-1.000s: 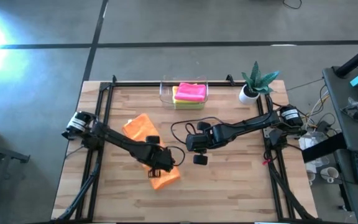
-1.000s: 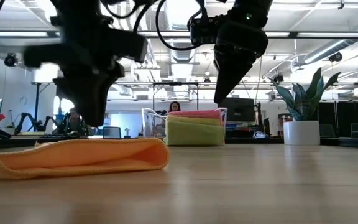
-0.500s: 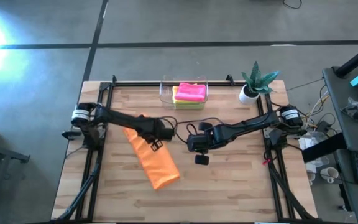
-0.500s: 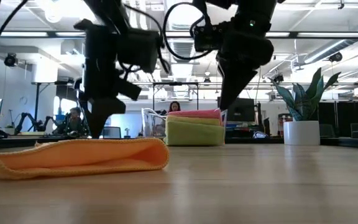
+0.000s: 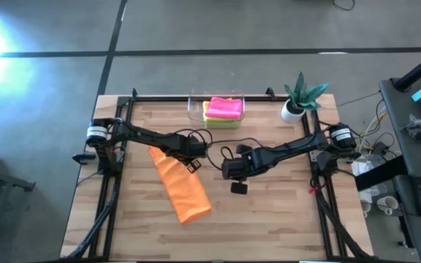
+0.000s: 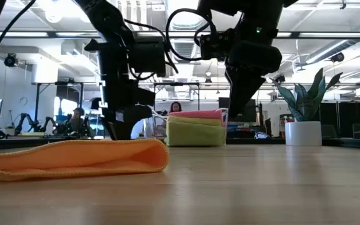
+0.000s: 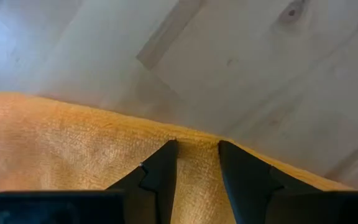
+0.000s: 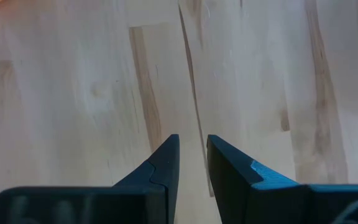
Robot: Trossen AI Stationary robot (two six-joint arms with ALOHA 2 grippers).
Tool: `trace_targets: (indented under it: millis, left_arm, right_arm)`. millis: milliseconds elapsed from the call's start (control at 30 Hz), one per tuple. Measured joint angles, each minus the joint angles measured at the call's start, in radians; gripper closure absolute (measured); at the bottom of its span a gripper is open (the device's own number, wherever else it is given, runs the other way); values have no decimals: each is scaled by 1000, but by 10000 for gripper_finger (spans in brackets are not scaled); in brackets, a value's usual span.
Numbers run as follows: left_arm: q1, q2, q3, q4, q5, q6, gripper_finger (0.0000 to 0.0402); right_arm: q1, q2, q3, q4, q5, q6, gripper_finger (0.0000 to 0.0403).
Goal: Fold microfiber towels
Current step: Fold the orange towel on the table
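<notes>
I have the orange towel (image 5: 180, 184) lying as a long folded strip on the counter (image 5: 269, 212), running from near the left arm's base out toward the front middle. It is soft and light with a napped surface, so I expect it to drape and slump rather than hold a crease, and to drag on the wood instead of sliding cleanly. The low view shows a rounded fold at one end (image 6: 158, 153); I would take it by a corner or along a free edge, pinching both layers together.

The left pincer (image 7: 194, 163) is at the strip's far long edge, fingers narrowly apart with the edge between them. The right pincer (image 8: 191, 162) hangs over bare wood near the counter's middle, fingers also a narrow gap apart, empty.

The pink towel (image 5: 224, 107) sits on a yellow one, with a lime green one beneath, in the clear bin (image 5: 194, 109) at the back edge, with the potted plant (image 5: 298, 98) beside it. The front and right of the counter give open room to fold.
</notes>
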Motion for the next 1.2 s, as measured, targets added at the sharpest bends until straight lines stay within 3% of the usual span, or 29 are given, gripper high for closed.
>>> trace_targets:
  millis: [133,400,500,833,1200]
  left_arm:
    - [-10,18,5,69,36,44,292]
    - [-83,32,2,409,143,131,292]
    - [-102,32,16,459,146,132,292]
    - [-109,-12,144,279,165,241,292]
    - [-121,-20,457,-270,165,311,292]
  right_arm:
    - [0,0,0,0,0,2,330]
    - [0,0,0,0,0,9,330]
    - [0,0,0,0,0,11,330]
    - [4,-21,2,-48,1,78,330]
    - [94,-108,2,-53,7,92,330]
